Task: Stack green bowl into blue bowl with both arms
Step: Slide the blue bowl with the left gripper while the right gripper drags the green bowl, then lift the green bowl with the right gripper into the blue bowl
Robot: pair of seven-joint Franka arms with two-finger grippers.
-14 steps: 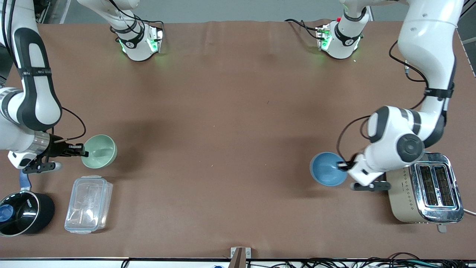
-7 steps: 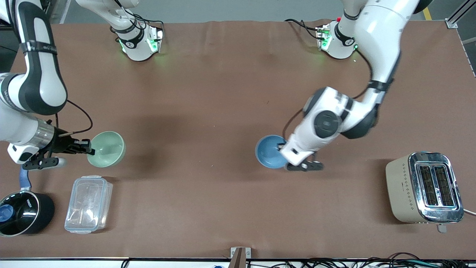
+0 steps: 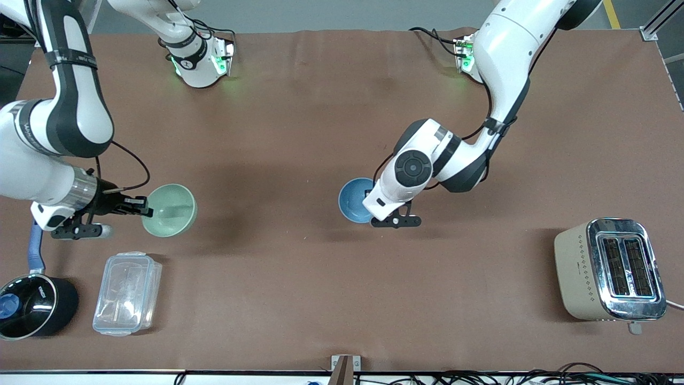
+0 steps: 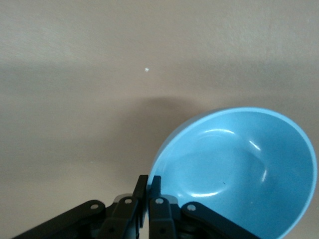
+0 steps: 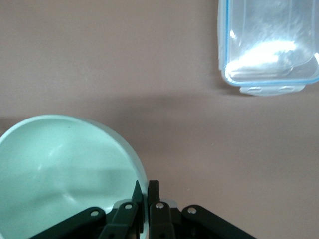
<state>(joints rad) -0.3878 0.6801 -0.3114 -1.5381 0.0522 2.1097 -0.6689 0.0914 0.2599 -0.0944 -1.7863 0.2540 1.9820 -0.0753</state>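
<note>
**Both arms holding bowls above the tabletop**

The right gripper (image 3: pixel 140 207) is pinching the rim of the green bowl (image 3: pixel 170 209) between its closed fingers (image 5: pixel 148 191), carrying it over the tabletop (image 3: pixel 299 133) toward the middle. In the front view, the fingers are gripping the rim at the bowl's nine o'clock edge. A clear plastic container (image 3: pixel 127 293) is lying on the tabletop nearer to the front camera than the bowl, and a black saucepan (image 3: pixel 33 306) is sitting beside that container, at the tabletop's edge.

The left gripper (image 3: pixel 374 199) is clamping the rim of the blue bowl (image 3: pixel 355 199), its fingers (image 4: pixel 147 185) closed on the bowl's three o'clock edge in the front view. The bowl is hanging tilted over the middle of the tabletop. A toaster (image 3: pixel 610 269) is standing at the left arm's end, well apart from both bowls.
</note>
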